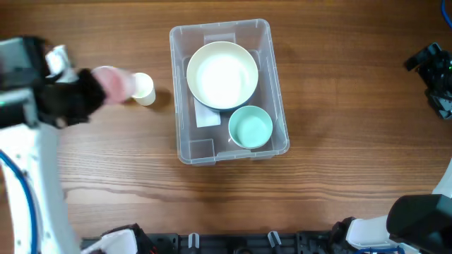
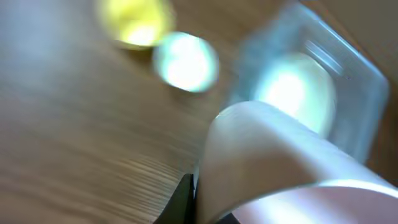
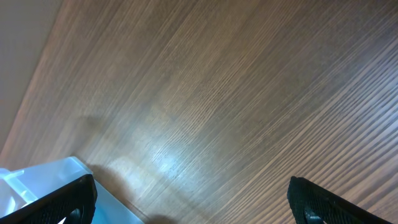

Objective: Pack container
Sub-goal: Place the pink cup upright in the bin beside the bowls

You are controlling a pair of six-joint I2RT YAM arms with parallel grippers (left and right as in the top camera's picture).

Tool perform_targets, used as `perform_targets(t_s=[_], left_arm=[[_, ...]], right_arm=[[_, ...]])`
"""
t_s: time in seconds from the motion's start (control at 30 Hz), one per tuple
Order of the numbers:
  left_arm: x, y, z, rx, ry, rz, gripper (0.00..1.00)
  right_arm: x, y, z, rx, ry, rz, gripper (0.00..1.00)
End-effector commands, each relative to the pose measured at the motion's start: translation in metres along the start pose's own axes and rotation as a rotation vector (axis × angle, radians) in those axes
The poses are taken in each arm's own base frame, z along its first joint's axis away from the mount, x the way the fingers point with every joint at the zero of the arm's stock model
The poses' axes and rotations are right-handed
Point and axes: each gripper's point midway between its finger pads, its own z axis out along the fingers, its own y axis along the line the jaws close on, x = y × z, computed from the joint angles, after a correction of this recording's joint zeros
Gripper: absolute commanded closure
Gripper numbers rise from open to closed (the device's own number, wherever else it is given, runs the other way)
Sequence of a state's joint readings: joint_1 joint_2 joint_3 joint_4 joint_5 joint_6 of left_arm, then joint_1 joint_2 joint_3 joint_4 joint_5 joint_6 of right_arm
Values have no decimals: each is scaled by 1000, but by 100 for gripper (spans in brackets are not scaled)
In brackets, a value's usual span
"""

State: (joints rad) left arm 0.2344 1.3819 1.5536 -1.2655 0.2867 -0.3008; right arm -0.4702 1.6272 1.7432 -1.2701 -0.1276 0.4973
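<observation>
A brown wood-grain table (image 1: 339, 106) fills every view (a soft sheen of light on its surface).

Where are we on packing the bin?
Done: the large cream round bowl and the mint-green cup sit inside the clear plastic rectangular container. In hand: the left gripper holds a pink cup in its jaws. Left: that cup and the small yellow and white cups on the wooden table.
</observation>
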Motion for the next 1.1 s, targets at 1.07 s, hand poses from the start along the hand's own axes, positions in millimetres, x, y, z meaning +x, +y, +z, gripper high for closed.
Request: perform_targets(t_s=[1.07], left_arm=[[123, -104, 123, -318, 335, 394, 67]], right_arm=[[0, 0, 5, 2, 12, 4, 0]])
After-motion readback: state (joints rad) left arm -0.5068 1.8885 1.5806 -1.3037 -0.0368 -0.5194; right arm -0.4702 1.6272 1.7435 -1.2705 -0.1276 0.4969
